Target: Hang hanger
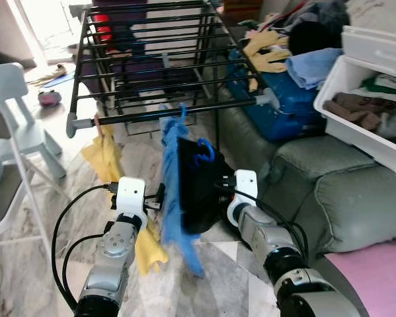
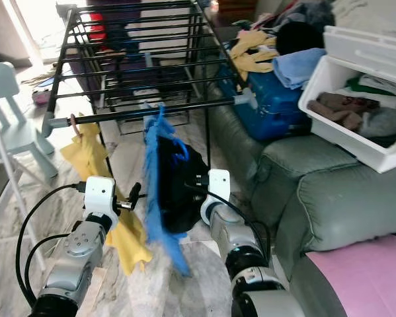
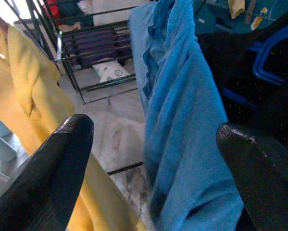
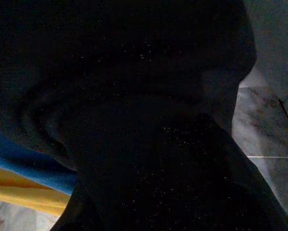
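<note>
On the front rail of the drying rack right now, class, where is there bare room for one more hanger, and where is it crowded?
The front rail is bare between the yellow garment and the blue garment, and again from the blue garment to the rail's right end. It is crowded below, where the black garment hangs against the blue one, between the two claws.

Two silver, jointed metal arms each end in a white boxy wrist module. Looping black cables (image 1: 62, 231) run along them. The left gripper (image 3: 153, 159) has broad, rounded, matte black fingers (image 3: 47, 178).
</note>
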{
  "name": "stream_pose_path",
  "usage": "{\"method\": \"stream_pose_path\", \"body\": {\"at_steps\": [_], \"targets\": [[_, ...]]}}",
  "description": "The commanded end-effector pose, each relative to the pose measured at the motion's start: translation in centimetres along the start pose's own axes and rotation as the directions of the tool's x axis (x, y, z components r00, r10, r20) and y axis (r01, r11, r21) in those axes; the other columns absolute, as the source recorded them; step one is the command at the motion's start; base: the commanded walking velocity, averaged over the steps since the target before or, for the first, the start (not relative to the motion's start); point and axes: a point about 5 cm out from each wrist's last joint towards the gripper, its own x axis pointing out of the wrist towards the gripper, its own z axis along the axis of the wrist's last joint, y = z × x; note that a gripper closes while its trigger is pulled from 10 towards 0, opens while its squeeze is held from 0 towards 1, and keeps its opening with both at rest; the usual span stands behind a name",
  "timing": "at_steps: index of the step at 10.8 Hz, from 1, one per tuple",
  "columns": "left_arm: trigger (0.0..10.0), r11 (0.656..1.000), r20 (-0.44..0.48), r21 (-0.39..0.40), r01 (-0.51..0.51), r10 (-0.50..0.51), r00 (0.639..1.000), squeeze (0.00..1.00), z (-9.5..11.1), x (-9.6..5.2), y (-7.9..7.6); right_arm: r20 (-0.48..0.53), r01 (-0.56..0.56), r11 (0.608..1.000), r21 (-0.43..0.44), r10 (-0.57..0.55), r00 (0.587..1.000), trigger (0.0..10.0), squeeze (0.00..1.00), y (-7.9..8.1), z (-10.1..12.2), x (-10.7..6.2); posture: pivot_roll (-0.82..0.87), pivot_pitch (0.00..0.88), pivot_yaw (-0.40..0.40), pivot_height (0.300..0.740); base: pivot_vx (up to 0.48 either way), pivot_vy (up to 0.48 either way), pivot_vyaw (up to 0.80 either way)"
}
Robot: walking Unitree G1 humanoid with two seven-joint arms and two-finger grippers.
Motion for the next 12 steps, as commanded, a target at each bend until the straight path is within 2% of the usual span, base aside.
{"method": "stream_pose_path", "body": {"at_steps": [1, 4, 5, 6, 7, 8, 10, 12], "targets": [[10.0, 1.0, -0.01, 0.007, 0.009, -0.008, 1.0, 0.0, -0.4, -0.3, 0.0, 0.044, -0.079, 0.997, -0.016, 0.08, 0.996, 10.0, 0.0, 1.9, 1.4, 0.3, -0.03, 0.0, 0.009, 0.74, 0.0, 0.0, 0.0], [10.0, 1.0, -0.021, 0.003, 0.008, -0.008, 1.0, 0.0, -0.9, -0.6, 0.0, -0.006, -0.198, 0.98, -0.036, 0.198, 0.98, 10.0, 0.0, 3.6, 0.5, 0.4, -0.03, 0.0, 0.007, 0.74, 0.0, 0.0, 0.0], [10.0, 1.0, -0.022, 0.001, 0.013, -0.013, 1.0, 0.0, -0.9, -0.5, -0.2, -0.015, -0.194, 0.979, -0.055, 0.194, 0.981, 10.0, 0.0, 3.3, 0.1, 0.4, -0.04, 0.0, 0.009, 0.74, 0.0, 0.0, 0.0], [10.0, 1.0, -0.02, -0.002, 0.023, -0.023, 1.0, 0.0, -0.8, -0.4, -0.5, -0.004, -0.133, 0.99, -0.05, 0.133, 0.991, 10.0, 0.0, 1.9, 0.0, 0.3, -0.04, 0.0, 0.014, 0.74, 0.0, 0.0, 0.0], [10.0, 0.999, -0.017, -0.005, 0.032, -0.032, 0.999, 0.0, -0.7, -0.3, -0.7, 0.03, -0.026, 0.999, -0.044, 0.027, 0.999, 10.0, 0.0, -0.2, 0.3, 0.1, -0.05, 0.0, 0.016, 0.74, 0.0, 0.0, 0.0], [10.0, 0.999, -0.013, -0.022, 0.043, -0.043, 0.999, 0.0, -0.7, -0.4, -0.8, 0.135, 0.178, 0.984, -0.028, -0.172, 0.976, 10.0, 0.0, -4.3, 1.2, -1.0, -0.06, 0.0, 0.019, 0.74, 0.0, 0.0, 0.0], [10.0, 0.997, -0.008, -0.044, 0.062, -0.062, 0.998, 0.0, -0.7, -0.5, -0.9, 0.194, 0.274, 0.962, 0.002, -0.269, 0.943, 10.0, 0.0, -7.2, 1.7, -2.5, -0.07, 0.0, 0.025, 0.74, 0.0, 0.0, 0.0], [10.0, 0.996, 0.0, -0.052, 0.078, -0.078, 0.997, 0.0, -0.6, -0.3, -1.2, 0.225, 0.334, 0.942, 0.03, -0.332, 0.916, 10.0, 0.0, -8.7, 2.0, -3.3, -0.08, 0.0, 0.033, 0.74, 0.0, 0.0, 0.0]]}}
